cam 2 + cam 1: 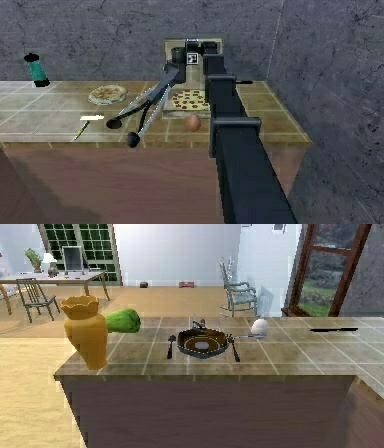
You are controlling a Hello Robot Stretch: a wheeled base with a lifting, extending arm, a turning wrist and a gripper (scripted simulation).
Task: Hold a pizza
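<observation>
A small round pizza (187, 99) with dark red dots lies flat on a pale base on the tiled counter (40, 110) in the arm side view, tucked against the left side of my dark arm bar (235, 140). My gripper (124, 131) reaches down and left from its dark body, its thin fingers (150, 100) passing just left of the pizza. The fingertips end over bare tile near the counter's front edge, and the gripper holds nothing. The arm hides the pizza's right rim.
On that counter lie a second, pale round pizza (107, 95), a teal bottle (38, 70), a small yellow-white stick (92, 120) and a brown ball (193, 122). The forward view's counter (300, 354) bears a yellow vase (87, 332), a green vegetable (124, 321), a dark pan (203, 343), an egg (259, 326) and a knife (333, 329).
</observation>
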